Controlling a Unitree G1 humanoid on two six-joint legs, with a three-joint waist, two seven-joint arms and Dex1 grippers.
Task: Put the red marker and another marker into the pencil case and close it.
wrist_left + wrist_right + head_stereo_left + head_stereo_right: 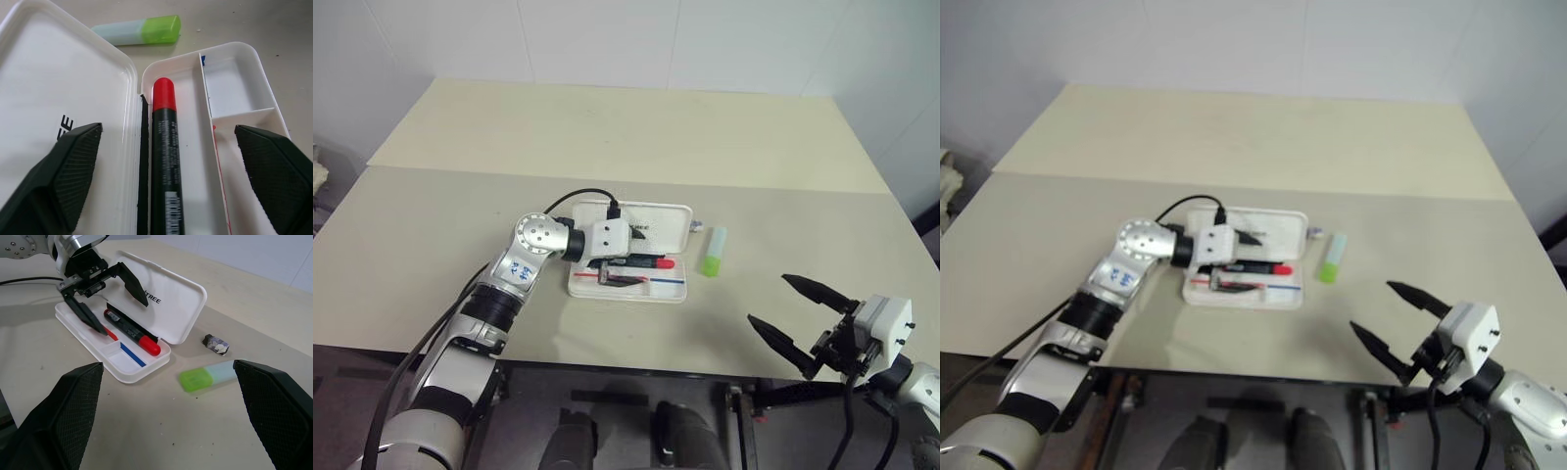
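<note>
Lifting your spread left end effector (105, 298) carelessly could drag the red marker (131, 333) out of the open case (142, 374); the highlighter (208, 376) waits on the desk (607, 127) before your spread right end effector (793, 318).

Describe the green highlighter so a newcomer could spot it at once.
On the beige table, find the open white pencil case. The green highlighter lies on the tabletop just outside it, on the robot's right side. It is stubby with a bright green end and a pale end, unlike the slim red marker inside the case or the small dark object nearby.
</note>
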